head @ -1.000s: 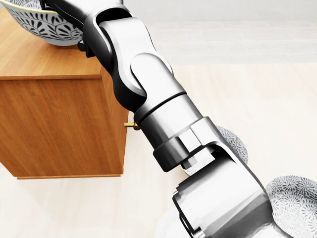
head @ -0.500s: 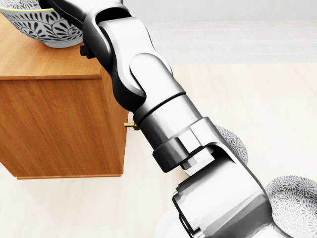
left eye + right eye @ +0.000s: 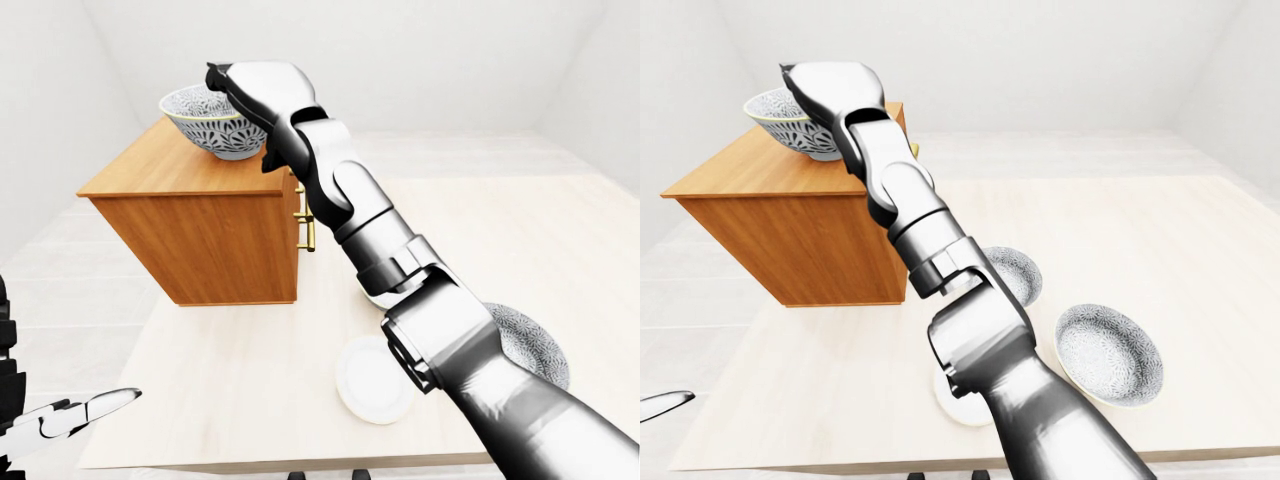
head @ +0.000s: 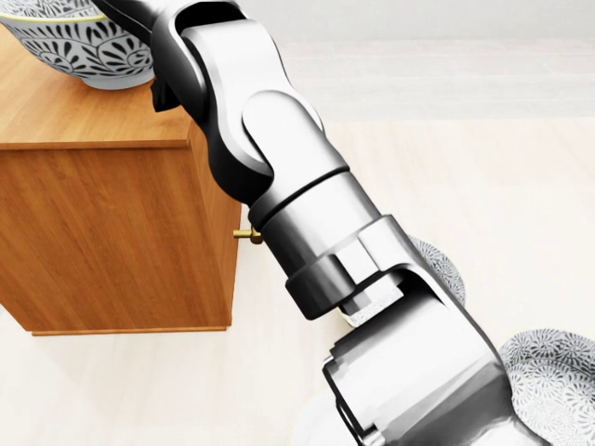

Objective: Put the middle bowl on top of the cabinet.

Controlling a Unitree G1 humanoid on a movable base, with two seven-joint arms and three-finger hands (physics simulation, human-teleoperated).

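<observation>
Since a second ago the right arm's wrist link has swung slightly toward the head view's left, and the blue-and-white floral-patterned ceramic bowl (image 3: 205, 125) has barely moved, while the brown wooden cabinet (image 3: 200, 235) holds its place. The right hand (image 3: 262, 90) sits over the bowl's right rim in the left-eye view, its dark fingers (image 3: 222, 80) reaching over the edge into the bowl. The palm hides whether they clamp the rim or only rest there, so I cannot tell. The bowl stands upright on the cabinet's top, directly under and left of the hand. The left hand (image 3: 70, 415) hangs low at the left-eye view's bottom left, fingers stretched flat, holding nothing. On the pale wooden table (image 3: 240, 380) lie two more patterned bowls (image 3: 1108, 353) and a white dish (image 3: 372, 380).
</observation>
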